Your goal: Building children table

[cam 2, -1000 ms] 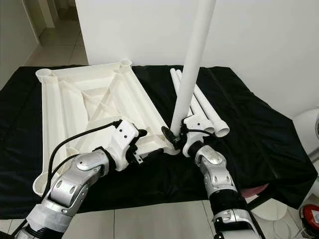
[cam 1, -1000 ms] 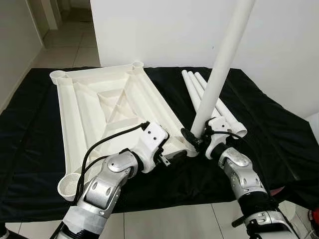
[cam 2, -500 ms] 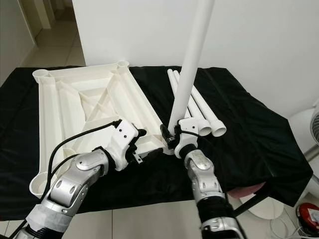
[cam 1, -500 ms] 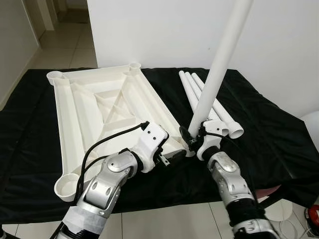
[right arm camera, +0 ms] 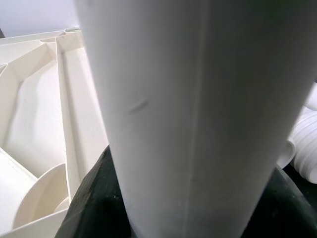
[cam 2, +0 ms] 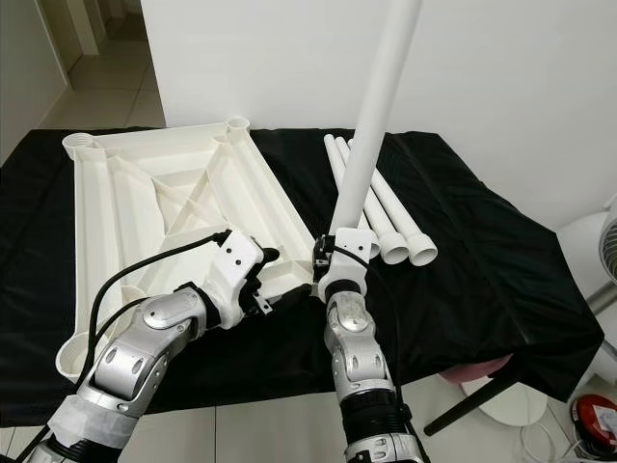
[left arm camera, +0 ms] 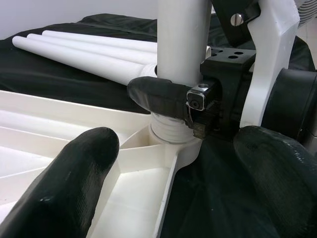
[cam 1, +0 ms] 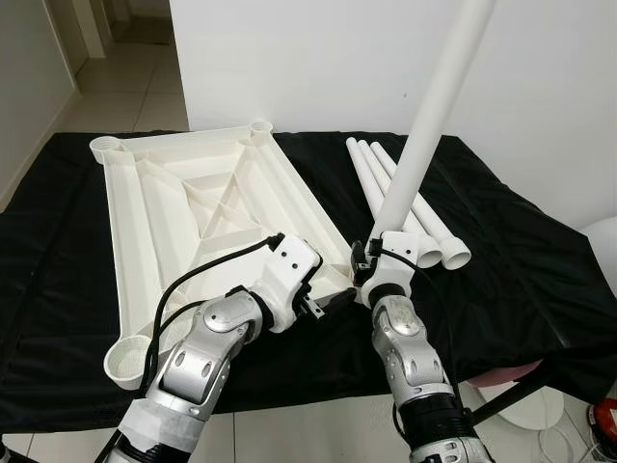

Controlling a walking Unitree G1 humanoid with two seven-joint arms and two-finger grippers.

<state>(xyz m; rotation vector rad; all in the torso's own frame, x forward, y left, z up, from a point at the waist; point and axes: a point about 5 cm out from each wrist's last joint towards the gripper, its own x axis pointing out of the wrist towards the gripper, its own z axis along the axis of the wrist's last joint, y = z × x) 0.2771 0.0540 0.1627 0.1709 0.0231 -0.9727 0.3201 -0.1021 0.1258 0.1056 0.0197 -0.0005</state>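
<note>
At the near right corner of the upturned tabletop, the right gripper is clamped around a white leg just above its threaded end. That end sits in the corner socket, with the ribbed threads visible at the socket mouth in the left wrist view. The leg's long axis runs up from the socket, standing upright, about square to the tabletop. Judgement: the coming move turns on keeping that axis upright over the socket while turning or pressing the leg home; how far the threads have engaged cannot be told.

The left gripper lies just beside the same corner, on the tabletop side, its fingers spread apart and holding nothing. It points at the socket and is placed to steady the corner. The right arm is the one working the leg.

Three spare legs lie side by side on the black cloth covering the counter, to the right of the tabletop, beyond the socket and well within the right arm's side
</note>
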